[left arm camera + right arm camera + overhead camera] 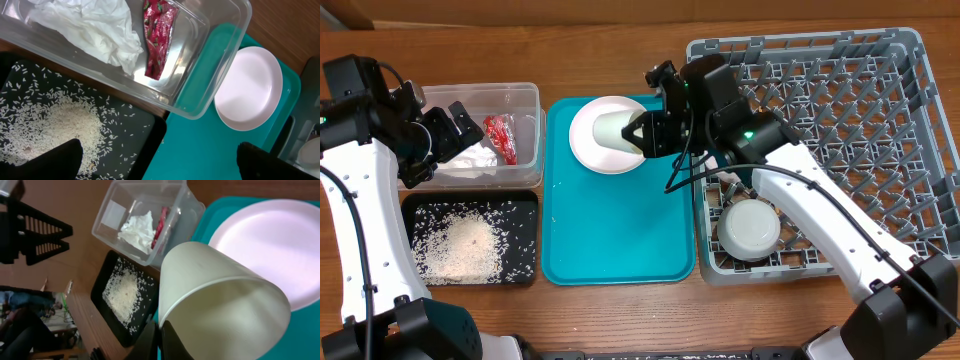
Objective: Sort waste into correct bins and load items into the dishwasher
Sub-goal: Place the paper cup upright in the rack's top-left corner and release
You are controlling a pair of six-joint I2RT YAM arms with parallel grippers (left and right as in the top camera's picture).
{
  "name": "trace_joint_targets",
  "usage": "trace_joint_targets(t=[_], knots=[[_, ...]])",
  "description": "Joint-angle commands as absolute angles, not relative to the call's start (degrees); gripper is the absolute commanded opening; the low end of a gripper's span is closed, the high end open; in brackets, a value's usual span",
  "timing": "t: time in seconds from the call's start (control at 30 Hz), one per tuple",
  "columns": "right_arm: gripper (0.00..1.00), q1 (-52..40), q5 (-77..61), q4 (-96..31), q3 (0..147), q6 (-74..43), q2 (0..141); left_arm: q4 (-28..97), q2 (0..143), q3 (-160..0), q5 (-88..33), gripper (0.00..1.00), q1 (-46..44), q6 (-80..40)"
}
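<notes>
Shows a wooden bench [620, 60] from above, with a teal tray [620, 230] at its middle, taken here as the reference point.

At the far end of the teal tray, a round pale pink plate [588, 140], lying flat. Over the right side of the plate, a cream cup [617, 130], tilted and clamped between the two fingers of the right tool [638, 135]. Contact between cup and plate: cannot tell.

Just left of the teal tray, at its far end, a clear tub [532, 100]. Holds a crumpled white tissue [470, 162] and, just beside it, a shiny red wrapper [501, 138]. Over the left part of the tub, the left tool [463, 125], spread wide and holding nothing, with dark fingertips [65, 160] well apart in the left wrist view.

Just left of the teal tray, at its near end, a shallow black tray [525, 205]. Holds white rice [460, 248], heaped in the middle and scattered around.

Just right of the teal tray, a large grey dish rack [860, 110] with rows of upright pegs. In the near corner of the rack, on the side next to the teal tray, a pale round bowl [750, 228].
</notes>
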State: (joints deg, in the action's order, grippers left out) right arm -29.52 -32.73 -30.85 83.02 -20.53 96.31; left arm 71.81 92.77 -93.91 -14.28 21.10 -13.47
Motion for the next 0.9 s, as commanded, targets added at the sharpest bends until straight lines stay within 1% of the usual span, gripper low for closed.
trace_joint_targets(t=[0.0,0.2,0.23,0.4,0.6,0.87], knots=[[0.04,-24.91,-42.06,-28.75,83.74,-18.26,95.88,71.75,91.85,-94.67,-13.96,1.0,20.82,-12.84],[0.04,-13.19,-62.61,-23.7,83.74,-14.9,97.17,71.75,91.85,-94.67,-13.96,1.0,20.82,-12.84],[0.04,-9.63,-68.25,-22.22,83.74,-14.48,98.21,71.75,91.85,-94.67,-13.96,1.0,20.82,-12.84],[0.04,-1.67,-80.53,-14.09,83.72,-14.55,103.61,71.75,91.85,-94.67,-13.96,1.0,20.82,-12.84],[0.04,1.54,-81.36,-9.1,83.72,-14.57,109.75,71.75,91.85,-94.67,-13.96,1.0,20.82,-12.84],[0.04,1.91,-84.73,3.01,83.72,-15.2,118.06,71.75,91.85,-94.67,-13.96,1.0,20.82,-12.84]])
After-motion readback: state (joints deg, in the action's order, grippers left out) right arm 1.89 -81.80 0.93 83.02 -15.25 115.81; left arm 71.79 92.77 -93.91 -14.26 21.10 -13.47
